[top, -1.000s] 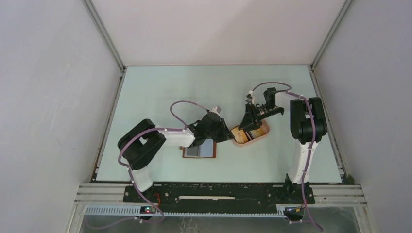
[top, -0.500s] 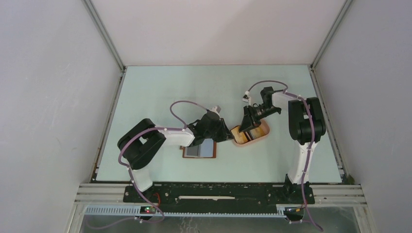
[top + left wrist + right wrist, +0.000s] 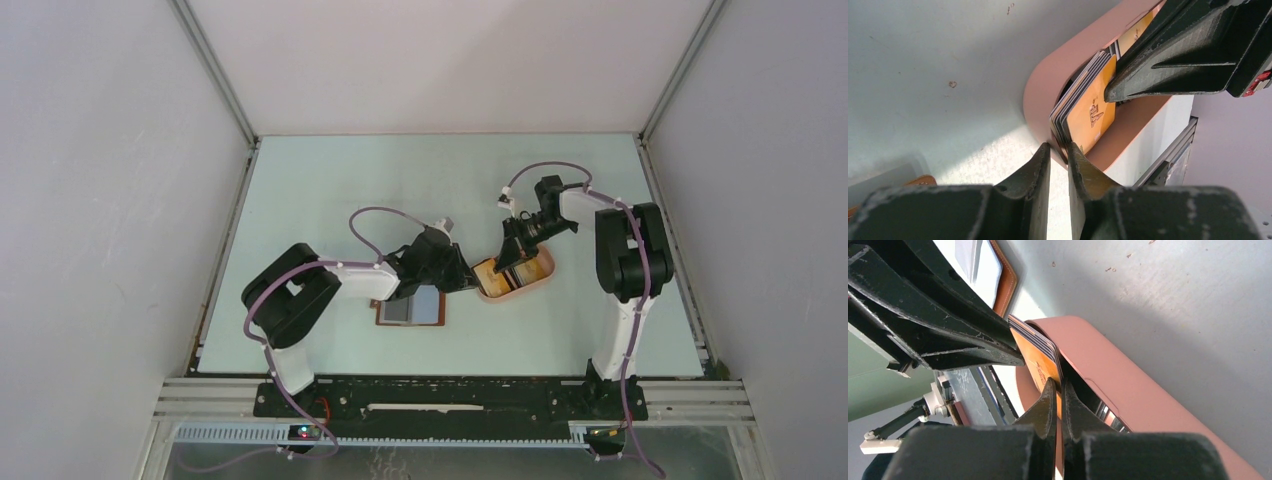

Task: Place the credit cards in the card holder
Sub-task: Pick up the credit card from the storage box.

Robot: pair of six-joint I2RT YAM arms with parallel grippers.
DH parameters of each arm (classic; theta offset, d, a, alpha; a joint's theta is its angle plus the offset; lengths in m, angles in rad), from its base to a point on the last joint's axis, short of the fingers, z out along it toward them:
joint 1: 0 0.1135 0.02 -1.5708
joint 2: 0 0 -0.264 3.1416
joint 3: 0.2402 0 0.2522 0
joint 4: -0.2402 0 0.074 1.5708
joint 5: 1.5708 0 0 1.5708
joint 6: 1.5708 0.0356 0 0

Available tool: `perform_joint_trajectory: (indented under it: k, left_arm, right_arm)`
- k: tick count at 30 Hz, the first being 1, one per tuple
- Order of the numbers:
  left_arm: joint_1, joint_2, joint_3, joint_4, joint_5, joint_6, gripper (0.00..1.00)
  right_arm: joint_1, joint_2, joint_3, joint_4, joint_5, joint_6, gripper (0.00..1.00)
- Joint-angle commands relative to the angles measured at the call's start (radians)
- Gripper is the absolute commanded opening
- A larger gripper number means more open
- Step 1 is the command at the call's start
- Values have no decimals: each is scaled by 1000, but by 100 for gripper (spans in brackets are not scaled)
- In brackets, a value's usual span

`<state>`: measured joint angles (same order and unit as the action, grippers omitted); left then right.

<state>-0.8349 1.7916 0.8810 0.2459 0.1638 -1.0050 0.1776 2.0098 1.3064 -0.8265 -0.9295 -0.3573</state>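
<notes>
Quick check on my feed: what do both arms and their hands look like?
The left arm and right arm have bulky black joints and white links, each trailed by a looping purple cable. The left hand and right hand are black two-finger claws, their tapered fingers scuffed grey.

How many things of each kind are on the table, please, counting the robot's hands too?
Pink tray: 1
Card holder: 1
Credit card stacks: 2, cards too tightly packed to count
Robot hands: 2, left hand and right hand
Total: 6
</notes>
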Motion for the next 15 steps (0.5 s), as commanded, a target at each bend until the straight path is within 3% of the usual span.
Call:
perform_joint_trajectory:
  k: [1, 15]
  left_arm:
    - [2, 14, 63, 43, 3, 25, 22]
    - [23, -26, 46, 82, 54, 46, 34]
  right_arm:
    - [18, -49, 10, -24, -71, -10, 0]
    - [-43, -64, 10, -59, -101, -85, 0]
